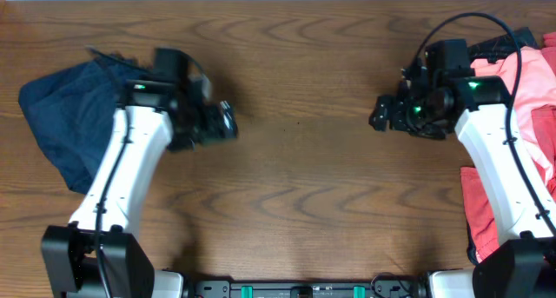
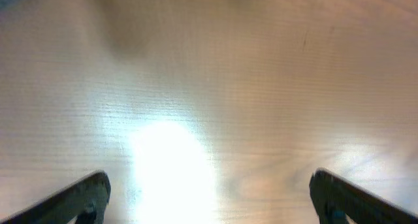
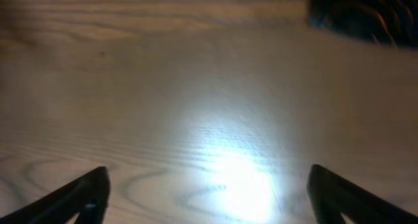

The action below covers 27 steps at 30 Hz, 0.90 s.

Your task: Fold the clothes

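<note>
The dark navy blue shorts (image 1: 68, 124) lie folded at the far left of the table, partly under my left arm. A pile of salmon-pink clothes (image 1: 532, 81) with a dark piece (image 1: 497, 44) behind it sits at the right edge. More red-pink cloth (image 1: 479, 213) lies at the right front. My left gripper (image 1: 228, 121) is open and empty over bare wood, right of the shorts. In the left wrist view its fingers (image 2: 208, 196) are spread wide. My right gripper (image 1: 380, 112) is open and empty, left of the pink pile; its fingers (image 3: 208, 192) are wide apart.
The wooden table (image 1: 295, 176) stretches between the two arms. A dark patterned cloth corner (image 3: 362, 14) shows at the top right of the right wrist view. Black cables (image 1: 460, 24) loop above the right arm.
</note>
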Motion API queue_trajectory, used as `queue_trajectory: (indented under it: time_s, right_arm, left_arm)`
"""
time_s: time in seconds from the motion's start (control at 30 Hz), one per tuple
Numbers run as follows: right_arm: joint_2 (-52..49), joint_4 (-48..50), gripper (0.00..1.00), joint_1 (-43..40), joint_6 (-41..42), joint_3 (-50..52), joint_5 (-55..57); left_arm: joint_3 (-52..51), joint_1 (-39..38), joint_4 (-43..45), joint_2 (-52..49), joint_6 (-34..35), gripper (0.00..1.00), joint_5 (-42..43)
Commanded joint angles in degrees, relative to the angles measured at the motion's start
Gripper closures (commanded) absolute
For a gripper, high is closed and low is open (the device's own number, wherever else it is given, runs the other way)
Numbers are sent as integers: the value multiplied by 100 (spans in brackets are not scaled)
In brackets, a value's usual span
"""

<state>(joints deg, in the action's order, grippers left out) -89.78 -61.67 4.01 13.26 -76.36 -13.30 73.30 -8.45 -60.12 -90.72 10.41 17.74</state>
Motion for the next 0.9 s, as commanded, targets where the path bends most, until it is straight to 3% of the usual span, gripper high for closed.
queue_trajectory:
  time_s: [0.0, 0.17, 0.33, 0.47, 0.67, 0.87]
  right_arm:
    - [-35, -315, 1, -400, -7, -2, 0]
    - [-31, -1108, 1, -960, -7, 2, 94]
    - [273, -1416, 1, -1161, -286, 216, 111]
    - [1095, -887, 1, -1134, -284, 872, 107]
    - [3141, 479, 1, -944, -282, 2197, 398]
    - [4900, 1419, 1, -817, -264, 3082, 710]
  left_arm:
    - [-33, -378, -695, -26, -96, 2, -413]
    - [-39, -691, -1484, 66, -94, 2, -498]
    - [-256, -1104, -1134, 868, 90, 2, -669]
    - [-651, -1526, -586, 1976, 640, 2, -1388]
    - [-1687, -2015, 487, 3995, 713, 2, -1917]
    - [-2538, -2050, 723, 5604, 835, 2, -2236]
